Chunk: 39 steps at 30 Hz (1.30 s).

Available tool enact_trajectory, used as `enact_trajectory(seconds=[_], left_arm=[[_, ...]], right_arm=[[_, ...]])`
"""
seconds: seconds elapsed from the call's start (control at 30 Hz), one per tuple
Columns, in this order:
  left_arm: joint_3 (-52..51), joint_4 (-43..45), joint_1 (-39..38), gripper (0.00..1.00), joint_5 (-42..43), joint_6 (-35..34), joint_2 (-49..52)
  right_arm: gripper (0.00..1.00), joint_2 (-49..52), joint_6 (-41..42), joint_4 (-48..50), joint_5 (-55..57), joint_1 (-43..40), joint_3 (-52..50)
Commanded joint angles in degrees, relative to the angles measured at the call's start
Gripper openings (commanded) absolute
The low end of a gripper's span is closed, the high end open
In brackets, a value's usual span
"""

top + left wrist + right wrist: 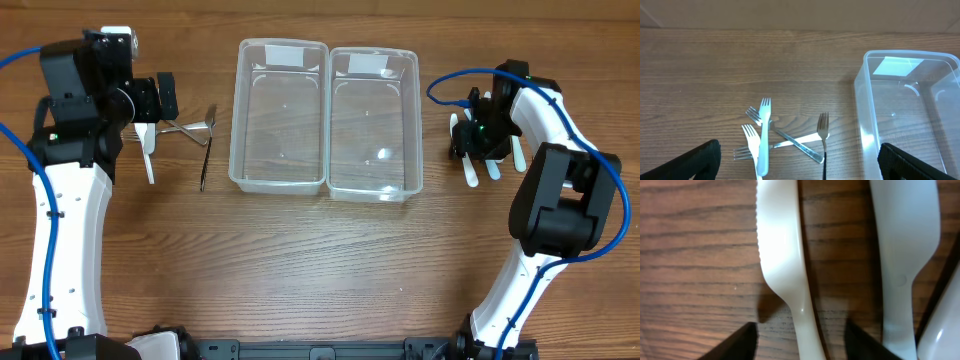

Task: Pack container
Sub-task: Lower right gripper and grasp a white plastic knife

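Observation:
Two clear plastic containers stand side by side mid-table, the left one (279, 115) and the right one (374, 122); both look empty. A pile of forks (185, 128), metal and white plastic, lies left of them and also shows in the left wrist view (765, 135). My left gripper (163, 97) (802, 162) is wide open above the forks. My right gripper (478, 140) (802, 342) is low over several white plastic utensils (492, 160). It is open, with one finger on each side of a white knife (785, 265), not clamped.
A black-handled fork (204, 160) lies across the end of a white handle, between the rest of the fork pile and the left container, whose near wall shows in the left wrist view (865, 115). Another white utensil (905, 255) lies just right of the knife.

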Motion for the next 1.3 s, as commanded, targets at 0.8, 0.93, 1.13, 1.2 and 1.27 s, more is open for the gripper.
enact_trajectory(seconds=[0.8,0.93,1.13,1.2,1.27], left_arm=[[1.75,0.04,0.26,1.0,-0.17,1.31,0.22],[1.75,0.04,0.26,1.0,-0.17,1.31,0.22],[1.75,0.04,0.26,1.0,-0.17,1.31,0.22],[1.75,0.04,0.26,1.0,-0.17,1.31,0.22],[1.75,0.04,0.26,1.0,-0.17,1.31,0.22]], right_arm=[[0.04,-0.59,4.07,-6.71,1.68,0.09,4.66],[0.04,-3.13,4.17,-9.62,1.62,0.09,9.14],[0.04,-3.74,5.73,-14.1,-2.01,0.59,14.47],[0.04,-4.81,5.73,-16.11,-2.71,1.77,18.49],[0.04,-6.08,5.7,-17.9,-3.56,3.54,23.17]])
